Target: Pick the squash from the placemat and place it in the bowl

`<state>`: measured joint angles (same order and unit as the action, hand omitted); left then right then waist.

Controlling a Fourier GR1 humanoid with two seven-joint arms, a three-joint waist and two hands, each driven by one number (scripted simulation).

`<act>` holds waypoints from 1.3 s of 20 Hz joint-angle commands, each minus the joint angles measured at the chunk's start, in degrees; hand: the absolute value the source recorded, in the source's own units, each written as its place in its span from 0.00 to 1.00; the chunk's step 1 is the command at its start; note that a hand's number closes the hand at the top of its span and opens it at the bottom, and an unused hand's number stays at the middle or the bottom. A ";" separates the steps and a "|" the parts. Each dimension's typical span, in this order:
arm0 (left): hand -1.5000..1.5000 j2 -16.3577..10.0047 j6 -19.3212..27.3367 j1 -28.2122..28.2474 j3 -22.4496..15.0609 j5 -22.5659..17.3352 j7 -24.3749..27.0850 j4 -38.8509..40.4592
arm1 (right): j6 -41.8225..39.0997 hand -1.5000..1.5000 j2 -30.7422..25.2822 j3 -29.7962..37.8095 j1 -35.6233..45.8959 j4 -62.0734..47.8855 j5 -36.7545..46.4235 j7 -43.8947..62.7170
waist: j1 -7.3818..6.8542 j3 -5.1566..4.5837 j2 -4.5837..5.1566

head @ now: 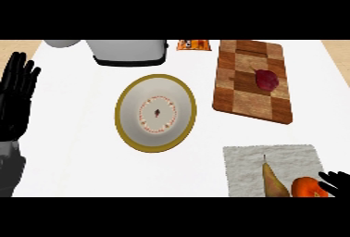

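Tan squash on the placemat, lower right of the head view, its bottom cut off by the view's edge. Long axis runs almost straight up-down in the view with a slight lean. Thin dark stem points up, away from the robot. Body widens downward, pear-shaped, smooth matte skin. An orange thing, rounded and glossy, touches its right side; it is a separate piece.

Placemat is pale grey, rough woven texture, rectangular, lying flat on the white worktop.

Only a bit of the black right hand shows at the lower right corner, against the orange thing's right edge; cannot tell how open it is or whether it holds anything. At the left edge the left hand is flat and open, fingers straight up, holding nothing, with its grey forearm below.

Bowl sits mid-worktop, well apart from the squash: shallow, round, gold rim, white inside with a ring of reddish dots.

Wooden checkered board at upper right, tilted, with a dark red piece on it. Grey-white rounded appliance and an orange packet at the top edge.
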<state>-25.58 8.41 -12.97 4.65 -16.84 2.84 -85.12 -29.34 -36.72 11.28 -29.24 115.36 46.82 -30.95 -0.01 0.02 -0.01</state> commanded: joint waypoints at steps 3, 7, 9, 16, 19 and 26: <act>0.50 1.89 -1.84 1.13 2.02 1.07 1.65 0.28 | -0.07 0.00 1.57 0.70 3.40 -5.41 3.11 -5.28 | 0.19 -0.02 -0.03; 0.50 -0.24 -4.98 -0.14 4.78 -1.10 -0.76 0.39 | 2.10 0.00 2.01 -0.83 4.61 -7.80 4.57 -8.10 | 0.21 -0.02 -0.05; 0.50 2.54 -1.40 -2.53 2.24 2.76 -1.83 1.63 | 3.61 0.00 4.41 -2.84 4.28 -7.61 6.20 -7.95 | 0.40 -0.02 -0.03; 0.50 3.19 -4.13 -0.36 4.31 3.68 0.33 1.40 | 6.08 0.00 6.17 -5.33 8.85 -15.00 12.23 -7.57 | 0.17 -0.02 0.01; 0.50 3.54 -5.12 1.99 5.33 3.37 0.04 -1.15 | 6.88 0.00 7.23 -6.04 8.53 -15.53 14.11 -7.96 | 0.12 -0.02 -0.03; 0.50 5.75 -5.52 -1.35 5.50 5.52 1.84 3.43 | 4.29 0.00 10.72 -8.08 10.00 -14.22 17.40 -3.80 | 0.37 -0.04 0.00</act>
<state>-20.84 4.10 -13.38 9.52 -11.90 2.08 -84.91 -23.98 -28.15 4.54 -17.80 98.50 62.12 -37.02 0.17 0.00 -0.01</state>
